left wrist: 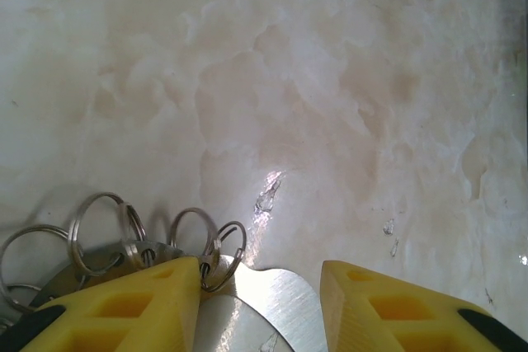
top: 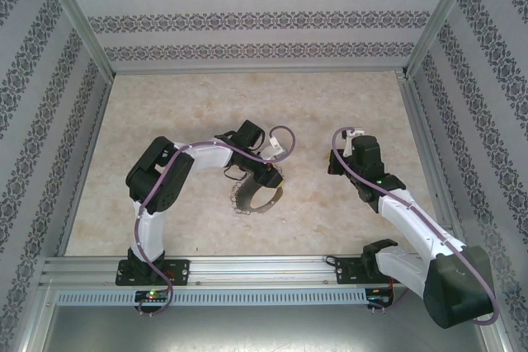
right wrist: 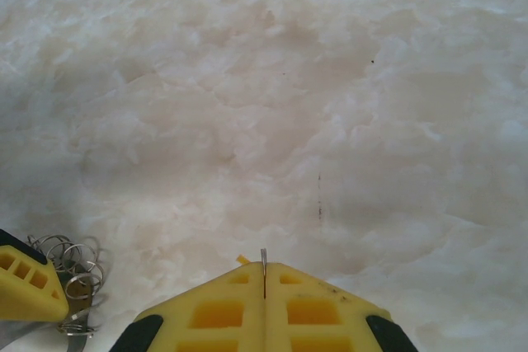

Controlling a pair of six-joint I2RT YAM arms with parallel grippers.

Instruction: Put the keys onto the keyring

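My right pincer (right wrist: 264,271), at the bottom centre of its wrist view, is closed tight, its two yellow fingers pressed flat together. A thin grey sliver stands up out of the seam with a speck of yellow-gold just to its left. I take this to be the key (right wrist: 263,258), pinched edge-on. My left pincer (left wrist: 260,268), at the bottom of its own wrist view, has its yellow fingers standing partly apart. A flat, shiny metal part of the keyring (left wrist: 264,307) lies in the gap between them. I cannot tell whether the fingers are pressing on that metal or only straddling it. A cluster of small silvery split rings (left wrist: 99,232) fans out from the keyring at the lower left of that view, beside and partly under the left finger. Beyond both pincers lies the pale, mottled, marble-like bench (left wrist: 330,80). In the overhead view the keyring lies near the centre of the bench, with my left pincer at its upper edge. My right pincer is off to the right, well apart from it. As I judge it, the key is picked up and the keyring is attended to, but the key is not yet on the keyring. What remains is bringing the two together and threading the key on.
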